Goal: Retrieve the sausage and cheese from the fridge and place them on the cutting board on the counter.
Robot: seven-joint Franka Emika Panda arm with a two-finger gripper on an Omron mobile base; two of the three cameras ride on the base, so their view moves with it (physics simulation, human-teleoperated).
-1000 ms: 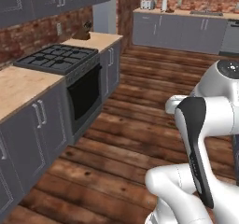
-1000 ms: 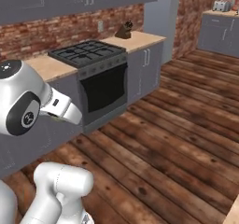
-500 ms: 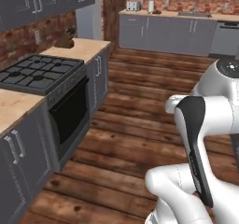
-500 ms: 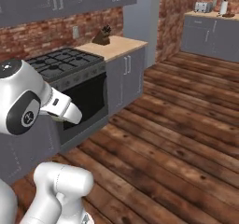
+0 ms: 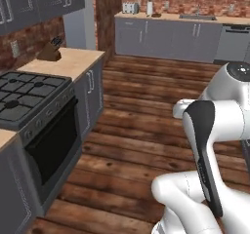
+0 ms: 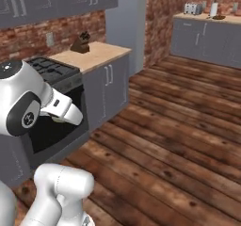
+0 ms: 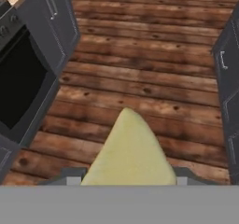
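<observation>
In the hand view the cheese (image 7: 128,150), a pale yellow wedge, sat at six o'clock between the gripper's (image 7: 127,175) jaws, which were closed on it, above bare plank floor (image 7: 140,69). By my judgement the cheese was out of the fridge and in transit, not yet set down. At nine to ten o'clock in the left base view stood the stove (image 5: 27,96), and beyond it at eleven o'clock a stretch of counter (image 5: 73,61) carrying a knife block (image 5: 50,52). Delivering the cheese and fetching the sausage appeared left to do.
</observation>
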